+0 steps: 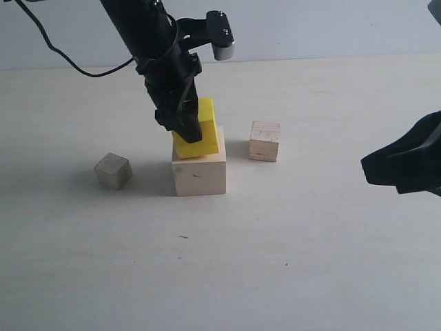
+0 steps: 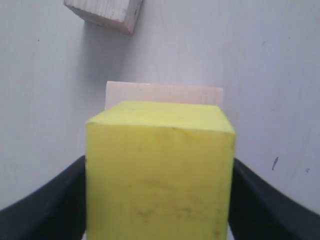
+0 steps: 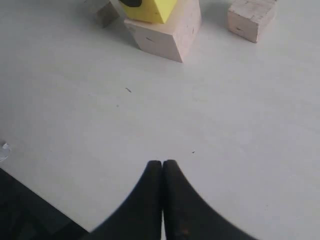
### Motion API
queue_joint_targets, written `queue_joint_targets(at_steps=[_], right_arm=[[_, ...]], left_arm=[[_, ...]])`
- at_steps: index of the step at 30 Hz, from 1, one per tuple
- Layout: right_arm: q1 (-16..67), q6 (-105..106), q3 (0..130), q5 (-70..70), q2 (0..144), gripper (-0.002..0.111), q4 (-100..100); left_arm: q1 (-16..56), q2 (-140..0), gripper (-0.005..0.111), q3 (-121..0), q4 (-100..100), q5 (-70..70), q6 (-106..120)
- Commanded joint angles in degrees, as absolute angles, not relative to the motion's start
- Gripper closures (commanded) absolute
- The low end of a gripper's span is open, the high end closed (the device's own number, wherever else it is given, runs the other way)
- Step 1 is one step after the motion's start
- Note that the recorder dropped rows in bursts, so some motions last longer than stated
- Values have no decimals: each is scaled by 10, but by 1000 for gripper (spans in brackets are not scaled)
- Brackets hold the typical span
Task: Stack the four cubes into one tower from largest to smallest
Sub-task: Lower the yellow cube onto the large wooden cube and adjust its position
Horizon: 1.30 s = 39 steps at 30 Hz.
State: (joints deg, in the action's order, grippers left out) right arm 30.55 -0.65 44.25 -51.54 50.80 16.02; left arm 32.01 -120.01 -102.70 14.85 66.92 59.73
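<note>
White tabletop (image 1: 275,262) runs back to a straight far edge, where it meets a pale wall (image 1: 310,27). I count four cubes – one large pale wood cube (image 1: 200,176), one yellow cube (image 1: 209,141) and two small wood ones. My left hand (image 1: 187,131) grips the yellow cube from both sides. The cube is tilted, and its lower part meets the top face of the large cube, toward the front edge of that face. One small wood cube (image 1: 264,141) stands near the large cube on the right, with a gap between them. The smaller, greyer cube (image 1: 113,171) stands further off on the left. My right hand (image 3: 162,170) has its fingers pressed together and holds nothing – it hangs well apart from all the cubes. A wide bare stretch of tabletop lies between it and the large cube.
</note>
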Motion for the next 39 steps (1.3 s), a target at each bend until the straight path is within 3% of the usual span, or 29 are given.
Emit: queue_joint_targets(at_steps=[1, 39], right_arm=[[307, 0, 438, -510, 506, 108, 161], [307, 0, 438, -513, 506, 108, 161]], left_arm=[[321, -1197, 31, -1032, 168, 662, 593], [320, -1197, 31, -1032, 121, 667, 592]])
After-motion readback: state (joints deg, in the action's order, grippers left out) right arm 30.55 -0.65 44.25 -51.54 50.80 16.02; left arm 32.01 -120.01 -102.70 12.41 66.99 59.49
